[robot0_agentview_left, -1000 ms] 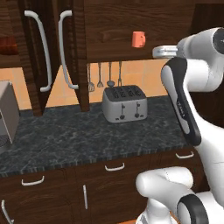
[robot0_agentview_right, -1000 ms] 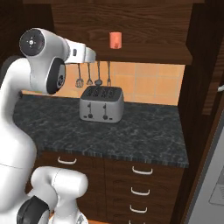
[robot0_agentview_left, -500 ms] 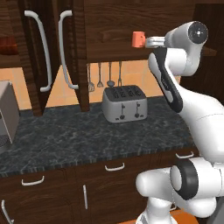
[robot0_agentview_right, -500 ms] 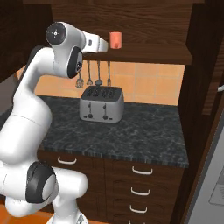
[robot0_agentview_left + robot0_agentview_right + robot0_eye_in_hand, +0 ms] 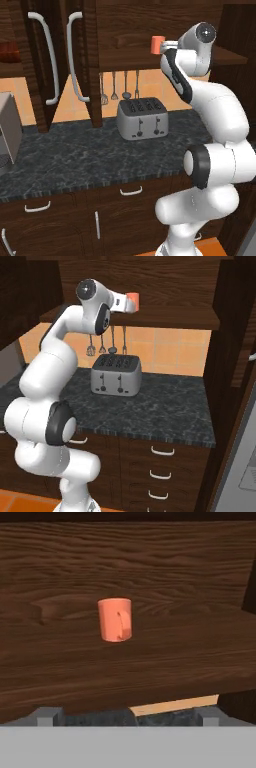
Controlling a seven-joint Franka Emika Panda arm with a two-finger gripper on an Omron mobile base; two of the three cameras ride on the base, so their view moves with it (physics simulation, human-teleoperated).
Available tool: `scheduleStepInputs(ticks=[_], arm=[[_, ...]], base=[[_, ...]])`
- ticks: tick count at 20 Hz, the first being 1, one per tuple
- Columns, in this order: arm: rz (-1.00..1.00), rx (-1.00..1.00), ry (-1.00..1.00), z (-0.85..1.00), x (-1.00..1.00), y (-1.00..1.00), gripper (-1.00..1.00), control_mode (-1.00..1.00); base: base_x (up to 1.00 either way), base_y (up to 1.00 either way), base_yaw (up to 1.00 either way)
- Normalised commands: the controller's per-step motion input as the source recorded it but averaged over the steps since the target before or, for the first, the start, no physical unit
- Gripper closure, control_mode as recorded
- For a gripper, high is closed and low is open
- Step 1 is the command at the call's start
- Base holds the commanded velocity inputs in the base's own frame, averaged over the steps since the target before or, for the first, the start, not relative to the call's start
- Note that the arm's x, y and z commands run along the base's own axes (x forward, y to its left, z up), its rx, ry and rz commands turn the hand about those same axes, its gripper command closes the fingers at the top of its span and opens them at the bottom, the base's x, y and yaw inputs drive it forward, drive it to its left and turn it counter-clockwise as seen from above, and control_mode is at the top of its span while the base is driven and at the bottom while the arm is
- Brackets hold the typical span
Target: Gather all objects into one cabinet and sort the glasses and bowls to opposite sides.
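Observation:
An orange-red cup [image 5: 157, 44] [image 5: 132, 302] stands upright on the shelf [image 5: 125, 64] of the dark wood wall cabinet [image 5: 125, 25]. In the hand view the cup [image 5: 115, 619] is straight ahead, its handle turned toward the camera. My gripper [image 5: 168, 46] [image 5: 124, 303] [image 5: 127, 716] is level with the shelf, just short of the cup and apart from it. It is open, and its fingertips [image 5: 47, 714] stand wide with nothing between them. The cabinet door [image 5: 92, 65] with a long curved silver handle [image 5: 74, 55] stands open to the left.
A silver toaster [image 5: 142, 119] [image 5: 116, 375] sits on the dark stone counter [image 5: 75, 155] below the shelf, with utensils [image 5: 120, 85] hanging behind it. A grey machine [image 5: 7, 130] stands at the left edge. A reddish-brown thing [image 5: 6, 50] lies on a shelf at far left.
The arm has straightened and the hand has moved left along the shelf, closer to the orange-red cup. The jaws stay open. The cup has not moved.

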Motion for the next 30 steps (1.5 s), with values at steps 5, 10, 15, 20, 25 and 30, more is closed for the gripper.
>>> scheduleStepInputs(ticks=[5, 10, 15, 20, 25, 30], arm=[[0.00, 0.00, 0.02, -0.17, 0.86, -0.08, -1.00, -1.00], [0.00, 0.00, 0.00, -0.16, 0.72, -0.04, -1.00, -1.00], [0.00, 0.00, 0.00, 0.00, 0.69, -0.20, -1.00, -1.00], [0.02, 0.00, 0.00, -0.09, 0.73, -0.18, -1.00, -1.00], [0.03, 0.00, 0.02, -0.02, 0.75, -0.01, -1.00, -1.00], [0.10, 0.00, 0.00, -0.06, 0.48, -0.03, 1.00, -1.00]], base=[[0.00, 0.00, 0.00], [0.00, 0.00, 0.00], [0.00, 0.00, 0.00], [0.00, 0.00, 0.00], [0.00, 0.00, 0.00], [0.00, 0.00, 0.00]])
